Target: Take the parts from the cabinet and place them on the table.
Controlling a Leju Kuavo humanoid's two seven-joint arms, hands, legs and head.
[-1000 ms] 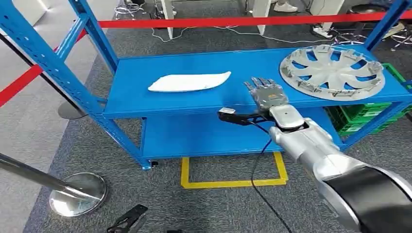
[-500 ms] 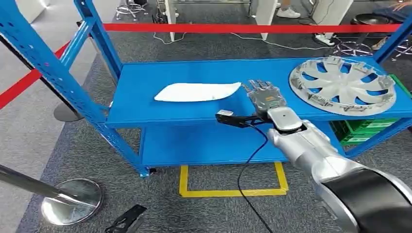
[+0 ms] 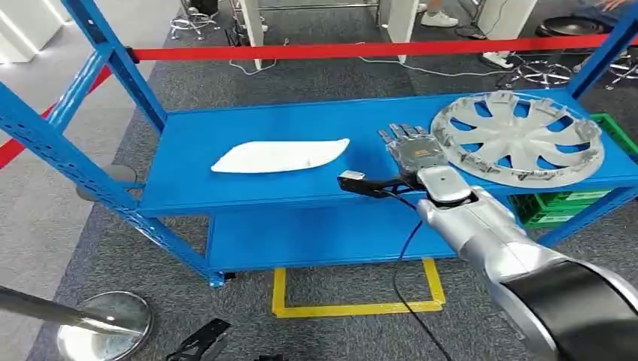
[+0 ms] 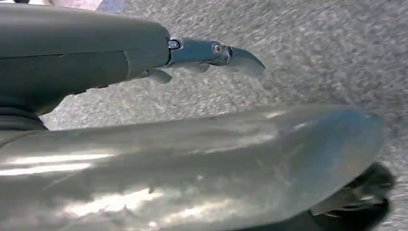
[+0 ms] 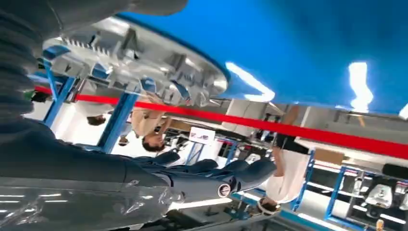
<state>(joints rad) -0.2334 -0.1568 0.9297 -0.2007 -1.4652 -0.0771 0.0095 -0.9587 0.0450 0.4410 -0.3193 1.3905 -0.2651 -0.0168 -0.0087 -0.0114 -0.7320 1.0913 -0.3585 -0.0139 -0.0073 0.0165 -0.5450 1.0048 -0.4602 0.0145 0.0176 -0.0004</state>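
A long white part lies flat on the top shelf of the blue cabinet. At the shelf's right end rests a silver wheel cover, seen close in the right wrist view. My right hand hovers over the shelf between the two parts. Its fingers are stretched out flat and hold nothing, and it sits just left of the wheel cover's rim. My left hand hangs over grey carpet with a finger straight out and nothing in it.
Blue uprights frame the cabinet at left and right. A green crate sits under the shelf's right end. Red barrier tape runs behind it, a stanchion base stands at the lower left, and a yellow floor marking lies in front. People stand beyond the tape.
The whole picture has shifted, so the camera moved. My right hand stays flat over the shelf between the white part and the wheel cover.
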